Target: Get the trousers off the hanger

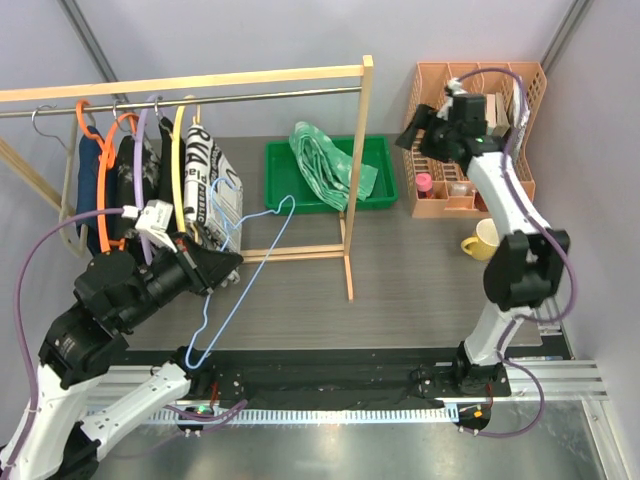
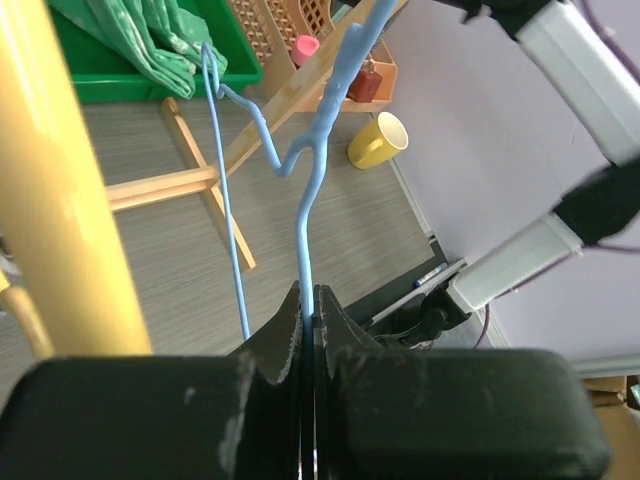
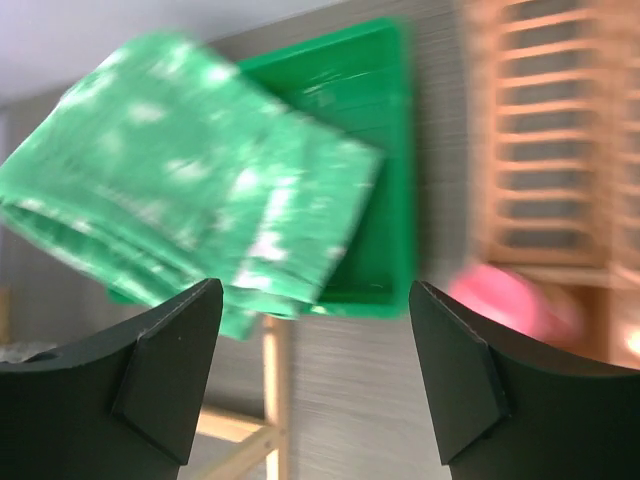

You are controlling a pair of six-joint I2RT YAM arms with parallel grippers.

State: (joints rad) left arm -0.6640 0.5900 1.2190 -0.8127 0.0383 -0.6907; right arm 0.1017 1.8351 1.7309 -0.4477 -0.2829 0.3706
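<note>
Our left gripper [image 2: 312, 310] is clamped on the hanger [image 2: 302, 245], whose bare wire points away to the far right. Further out, the trousers [image 1: 325, 165] lie diagonally in the green tray [image 1: 285, 180], off the hanger. Our wide-open right gripper [image 3: 315, 300] is the closer one.

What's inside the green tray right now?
Only the trousers, folded in a heap, one end draped over the front rim of the green tray. The floor beneath them is covered, so anything underneath cannot be seen. The hanger is outside it, in the left hand.
</note>
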